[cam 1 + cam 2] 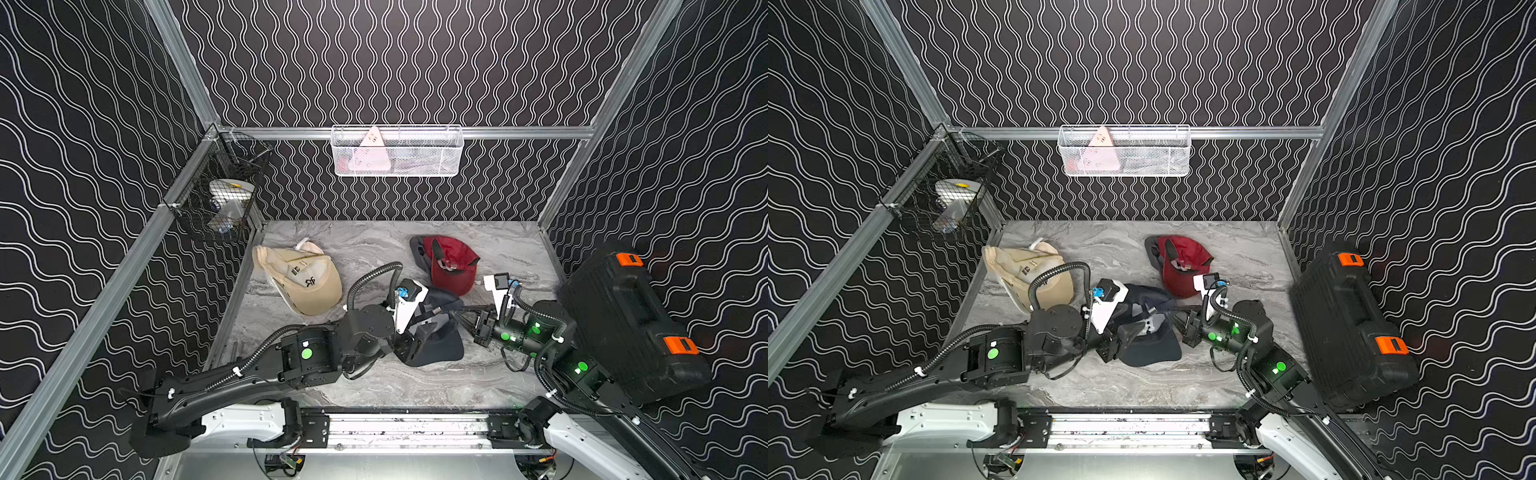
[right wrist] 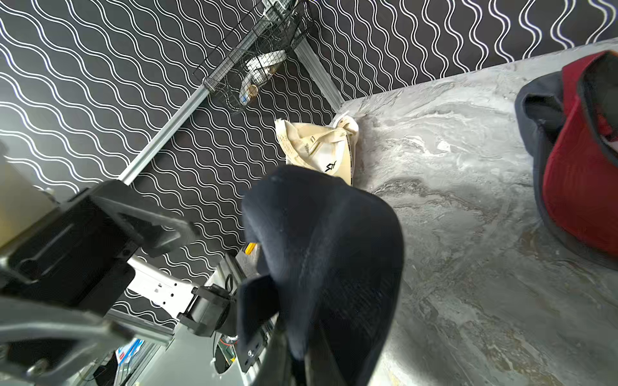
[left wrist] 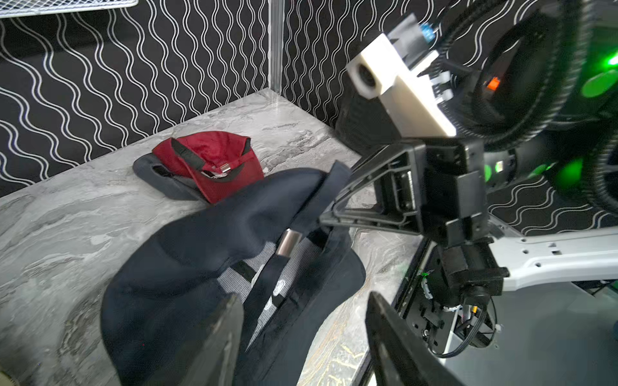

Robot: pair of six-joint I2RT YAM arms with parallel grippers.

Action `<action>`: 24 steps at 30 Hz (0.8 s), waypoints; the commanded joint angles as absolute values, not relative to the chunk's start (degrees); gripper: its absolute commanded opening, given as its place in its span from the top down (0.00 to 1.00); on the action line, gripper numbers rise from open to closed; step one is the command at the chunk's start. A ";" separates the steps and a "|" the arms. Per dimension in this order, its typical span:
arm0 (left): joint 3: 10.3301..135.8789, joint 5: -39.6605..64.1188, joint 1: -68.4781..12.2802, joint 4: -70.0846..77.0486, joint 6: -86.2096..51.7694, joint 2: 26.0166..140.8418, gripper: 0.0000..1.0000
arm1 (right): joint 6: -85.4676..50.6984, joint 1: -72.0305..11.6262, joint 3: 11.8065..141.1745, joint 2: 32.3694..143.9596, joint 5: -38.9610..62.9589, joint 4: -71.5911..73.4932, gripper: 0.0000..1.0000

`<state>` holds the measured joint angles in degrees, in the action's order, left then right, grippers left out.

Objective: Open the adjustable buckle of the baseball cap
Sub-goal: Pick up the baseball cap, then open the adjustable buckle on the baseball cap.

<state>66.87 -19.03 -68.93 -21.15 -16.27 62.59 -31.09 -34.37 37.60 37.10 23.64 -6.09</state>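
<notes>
A navy baseball cap [image 1: 436, 353] lies crumpled at the middle of the marble table [image 1: 415, 382], inside facing up. Its back strap carries a small metal buckle [image 3: 289, 242]. My right gripper [image 2: 301, 361] is shut on the cap's back edge and holds that part raised; in the left wrist view its fingertips [image 3: 334, 214] pinch the fabric just beyond the buckle. My left gripper [image 3: 304, 331] hovers open over the cap, with the loose strap end and the brim showing between its fingers. In both top views the two grippers [image 1: 428, 332] [image 1: 1173, 312] meet over the cap [image 1: 1150, 347].
A beige cap [image 1: 299, 278] lies at the back left and a red cap [image 1: 451, 262] behind the navy one. A black case with orange latches [image 1: 631, 320] leans at the right wall. A white basket [image 1: 397, 149] and a black wire basket [image 1: 224, 187] hang on the walls.
</notes>
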 commanded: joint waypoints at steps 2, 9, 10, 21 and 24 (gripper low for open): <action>68.62 -18.71 -69.70 -17.84 -14.53 64.87 0.36 | -33.11 -34.47 36.88 37.79 26.06 0.13 1.00; 69.59 -19.64 -70.22 -16.32 -13.82 67.25 0.35 | -34.10 -34.50 36.47 37.97 28.11 1.40 1.00; 69.76 -19.61 -70.16 -16.10 -13.72 67.60 0.35 | -34.22 -34.46 36.39 37.92 28.36 1.49 1.00; 71.27 -21.61 -70.22 -14.62 -13.36 70.86 0.35 | -34.69 -34.55 36.15 38.53 30.75 2.71 1.00; 71.61 -22.14 -70.22 -14.62 -13.27 71.73 0.36 | -35.07 -34.61 35.96 38.59 31.49 3.45 1.00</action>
